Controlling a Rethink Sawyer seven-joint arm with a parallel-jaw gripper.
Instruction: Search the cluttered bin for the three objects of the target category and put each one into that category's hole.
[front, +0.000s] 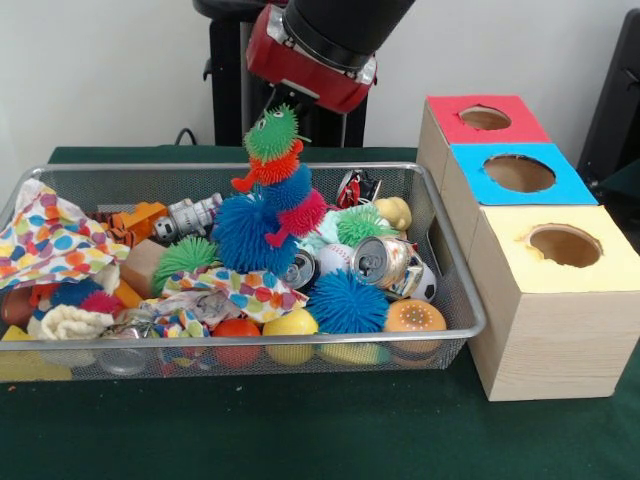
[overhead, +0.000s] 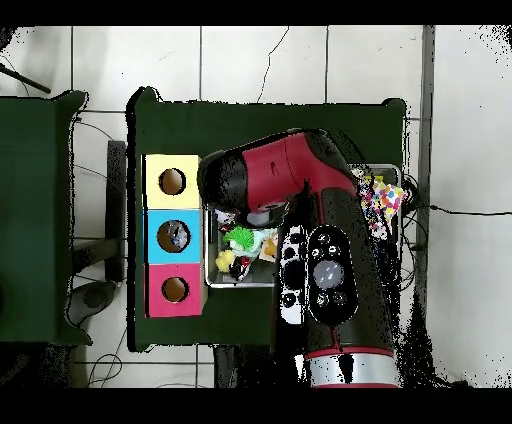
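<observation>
A multicoloured spiky caterpillar toy (front: 272, 190) is seen hanging upright above the middle of the wire bin (front: 455, 290), its green head right under the red wrist of the arm (front: 310, 55). The jaws themselves are only faintly seen between the wrist and the toy's head; it is judged that they are closed on the toy.

Risk: the toy's pink tail is seen touching or just above the clutter, next to the crushed can (front: 385, 262) and the polka-dot cloth (front: 225, 290). Its soft spikes may snag and drag neighbours out, or the toy may slip free.

Room: three boxes stand just beside the bin, with a red hole (front: 485, 117), blue hole (front: 519, 173) and yellow hole (front: 565, 245). Open green desk (front: 300, 430) is noted in front. The bin rim must be cleared on transfer.
</observation>
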